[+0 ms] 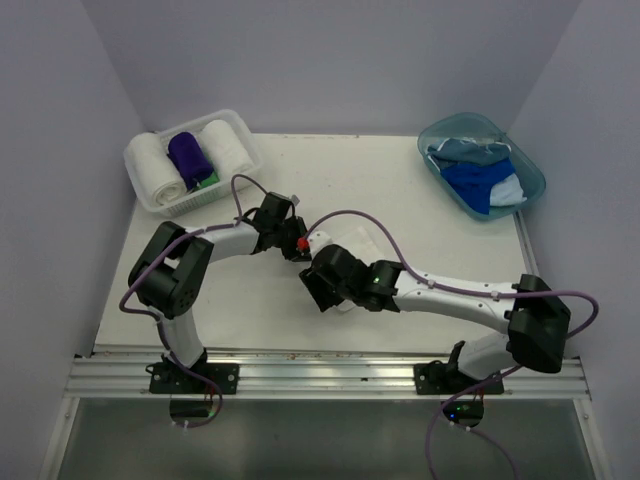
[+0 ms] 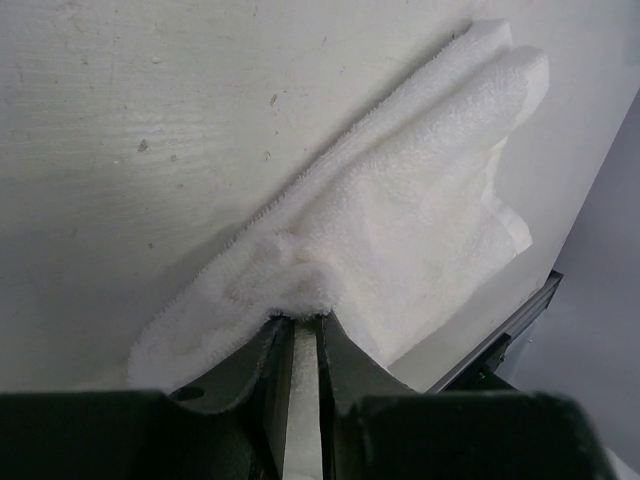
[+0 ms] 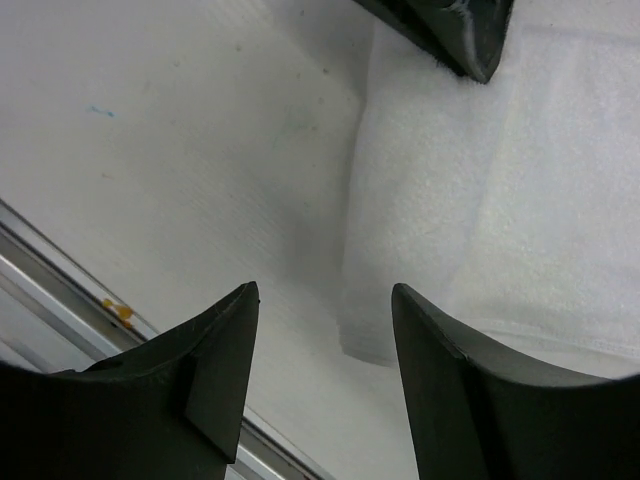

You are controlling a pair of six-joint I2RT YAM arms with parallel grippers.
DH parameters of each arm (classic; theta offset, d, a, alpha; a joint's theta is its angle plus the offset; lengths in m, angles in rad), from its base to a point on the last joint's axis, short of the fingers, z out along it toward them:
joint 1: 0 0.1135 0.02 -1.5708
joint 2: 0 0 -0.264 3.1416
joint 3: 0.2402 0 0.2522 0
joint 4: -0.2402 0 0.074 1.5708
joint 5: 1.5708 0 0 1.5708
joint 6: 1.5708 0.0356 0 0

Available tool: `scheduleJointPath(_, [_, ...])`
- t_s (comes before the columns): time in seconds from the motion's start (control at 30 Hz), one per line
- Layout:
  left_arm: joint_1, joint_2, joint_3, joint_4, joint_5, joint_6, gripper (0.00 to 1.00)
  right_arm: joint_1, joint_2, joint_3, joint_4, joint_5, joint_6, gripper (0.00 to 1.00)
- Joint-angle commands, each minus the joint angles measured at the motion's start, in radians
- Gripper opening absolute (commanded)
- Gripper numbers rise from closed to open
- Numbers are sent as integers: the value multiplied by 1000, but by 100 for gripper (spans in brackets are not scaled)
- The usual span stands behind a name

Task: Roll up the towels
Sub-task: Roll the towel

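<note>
A white towel (image 1: 347,241) lies folded flat at the table's middle; it also shows in the left wrist view (image 2: 400,230) and the right wrist view (image 3: 450,190). My left gripper (image 1: 300,246) is shut on its left edge, the cloth bunched at the fingertips (image 2: 297,318). My right gripper (image 1: 318,290) is open and empty, hovering over the towel's near corner (image 3: 325,290). One left finger (image 3: 450,25) shows at the top of the right wrist view. Two rolled white towels (image 1: 160,170), a purple one (image 1: 190,155) and a green one (image 1: 207,183) lie in the basket.
The white lattice basket (image 1: 240,135) stands at the back left. A teal tub (image 1: 530,165) at the back right holds royal blue (image 1: 478,183) and pale blue (image 1: 470,150) towels. The metal rail (image 1: 330,375) runs along the near edge.
</note>
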Motion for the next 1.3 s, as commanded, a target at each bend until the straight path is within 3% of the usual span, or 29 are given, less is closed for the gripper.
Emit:
scheduleJointPath(0.0, [-3, 60, -2, -83, -48, 50, 19, 57, 74, 43, -15, 186, -117, 59])
scheduleJointPath(0.4, [-2, 47, 7, -98, -42, 54, 20, 71, 265, 8, 43, 420, -68, 59])
scheduleJointPath(0.53, [-2, 24, 6, -108, -39, 58, 21, 64, 300, -19, 59, 444, -41, 47])
scheduleJointPath(0.6, [-2, 0, 4, -112, -31, 58, 22, 56, 309, -26, 66, 430, -31, 27])
scheduleJointPath(0.67, [3, -20, 1, -117, -25, 56, 29, 34, 303, -39, 91, 376, -27, 8])
scheduleJointPath(0.73, [15, -63, -6, -118, -8, 54, 38, 8, 295, -52, 112, 341, -25, 0])
scheduleJointPath(0.83, [53, -147, -26, -121, 16, 53, 55, -33, 248, -81, 175, 218, -39, 0])
scheduleJointPath(0.97, [135, -287, -66, -157, 28, 67, 73, -99, 182, -115, 278, -71, -53, 0])
scheduleJointPath(1.0, [167, -337, -80, -186, 21, 80, 78, -111, 176, -115, 296, -207, -48, 0])
scheduleJointPath(1.13, [196, -428, -115, -263, -25, 110, 87, -174, 188, -110, 374, -441, 34, 0])
scheduleJointPath(1.27, [193, -477, -223, -212, 11, 90, 89, -242, 196, -154, 483, -608, 184, 0])
